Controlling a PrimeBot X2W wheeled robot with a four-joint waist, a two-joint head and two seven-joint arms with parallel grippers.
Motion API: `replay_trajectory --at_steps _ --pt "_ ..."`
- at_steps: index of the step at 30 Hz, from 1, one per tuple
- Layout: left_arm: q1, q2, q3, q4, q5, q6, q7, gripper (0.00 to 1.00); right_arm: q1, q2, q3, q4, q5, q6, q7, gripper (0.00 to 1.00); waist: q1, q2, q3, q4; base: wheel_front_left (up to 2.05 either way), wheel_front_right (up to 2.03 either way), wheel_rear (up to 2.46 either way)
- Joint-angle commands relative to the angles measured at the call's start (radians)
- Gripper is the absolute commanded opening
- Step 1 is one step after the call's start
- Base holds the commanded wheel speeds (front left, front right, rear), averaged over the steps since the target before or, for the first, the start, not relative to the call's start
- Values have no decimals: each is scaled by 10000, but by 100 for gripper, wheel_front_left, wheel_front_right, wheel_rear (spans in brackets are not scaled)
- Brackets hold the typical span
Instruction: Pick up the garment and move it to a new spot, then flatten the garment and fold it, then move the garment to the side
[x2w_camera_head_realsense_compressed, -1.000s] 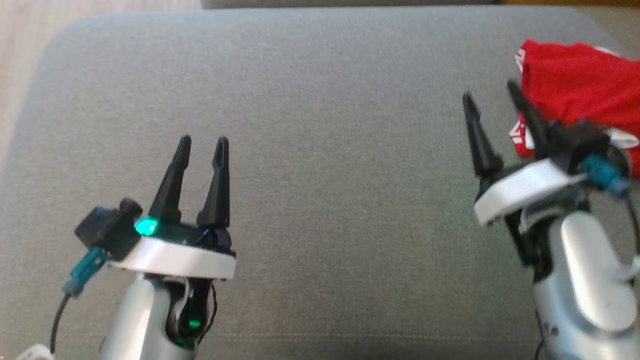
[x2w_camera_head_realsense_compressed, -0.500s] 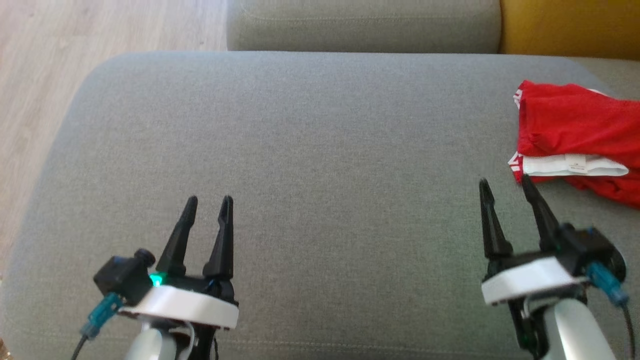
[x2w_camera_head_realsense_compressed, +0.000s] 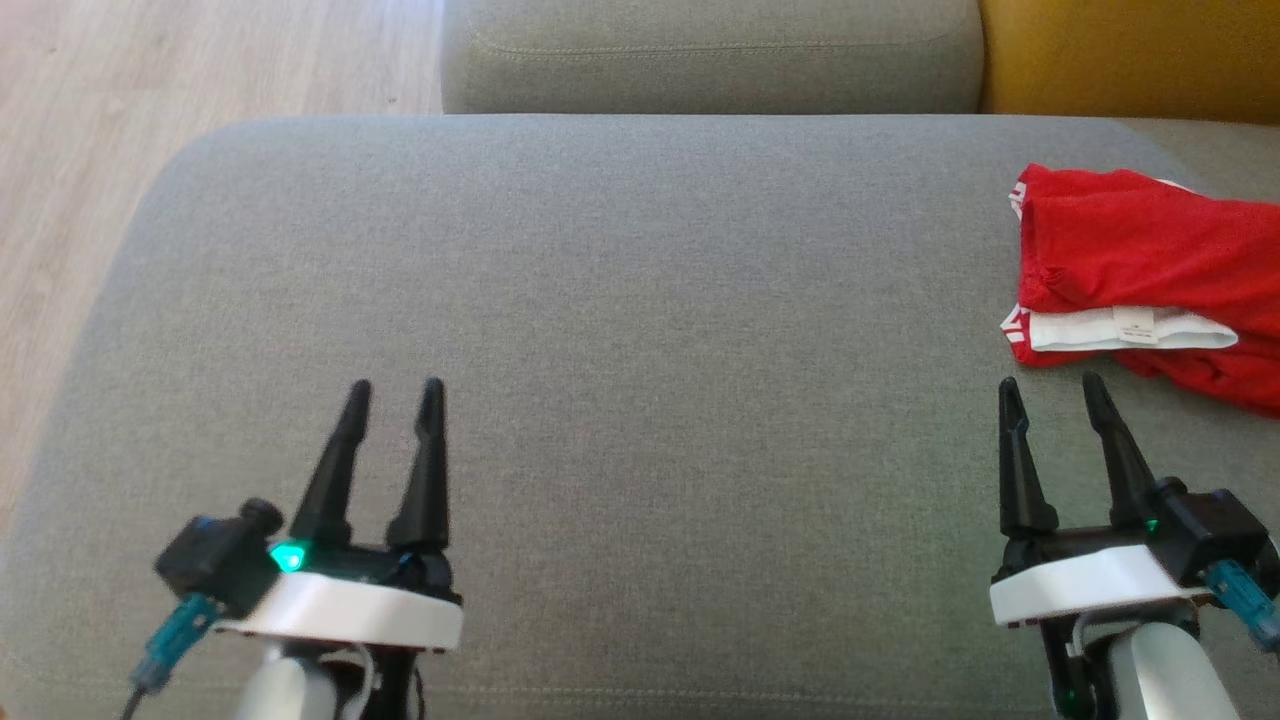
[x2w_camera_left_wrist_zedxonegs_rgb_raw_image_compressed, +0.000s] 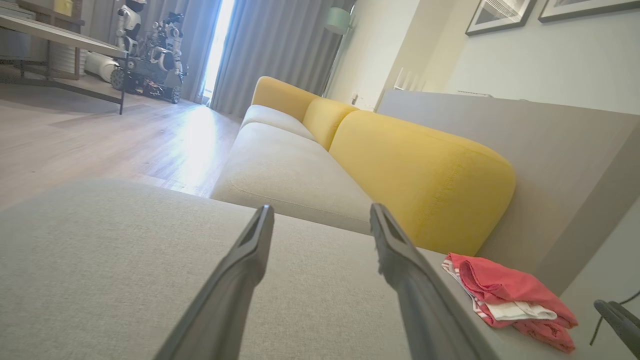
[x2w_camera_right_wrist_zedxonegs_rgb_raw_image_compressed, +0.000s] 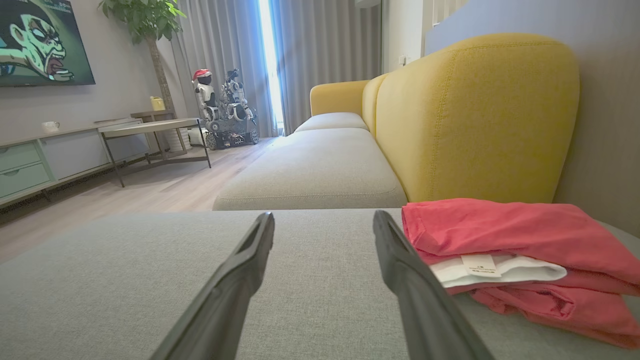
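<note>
The garment (x2w_camera_head_realsense_compressed: 1140, 260) lies folded in a red bundle with a white panel and white label at the far right of the grey cushion (x2w_camera_head_realsense_compressed: 640, 300). It also shows as a red and white bundle (x2w_camera_left_wrist_zedxonegs_rgb_raw_image_compressed: 505, 295) low at the right of the left wrist view, and close on the right (x2w_camera_right_wrist_zedxonegs_rgb_raw_image_compressed: 510, 250) of the right wrist view. My right gripper (x2w_camera_head_realsense_compressed: 1052, 392) is open and empty, just in front of the garment, a little apart from it. My left gripper (x2w_camera_head_realsense_compressed: 395, 392) is open and empty over the cushion's front left.
A second grey cushion (x2w_camera_head_realsense_compressed: 710, 60) lies beyond, with a yellow backrest (x2w_camera_head_realsense_compressed: 1130, 55) at the top right. Wooden floor (x2w_camera_head_realsense_compressed: 100, 120) runs along the left. The wrist views show a low table (x2w_camera_right_wrist_zedxonegs_rgb_raw_image_compressed: 150, 127) and another robot (x2w_camera_right_wrist_zedxonegs_rgb_raw_image_compressed: 225, 110) far across the room.
The head camera has shifted, so the whole scene sits lower. My right gripper has drawn back from over the garment's left edge to just in front of it. Both grippers stay open.
</note>
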Motion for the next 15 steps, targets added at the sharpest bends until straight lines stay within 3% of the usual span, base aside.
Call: replay_trajectory --at_steps 1,15 --pt "-197 34 539 -487 -136 102 -53 100 -339 -37 140 -326 37 -9 -189 100 1 0 43 -29 0 0 0" --pt "-90 34 480 -399 -132 -56 -53 100 -386 -36 111 -250 -1 -9 -258 100 1 0 17 -36 0 0 0"
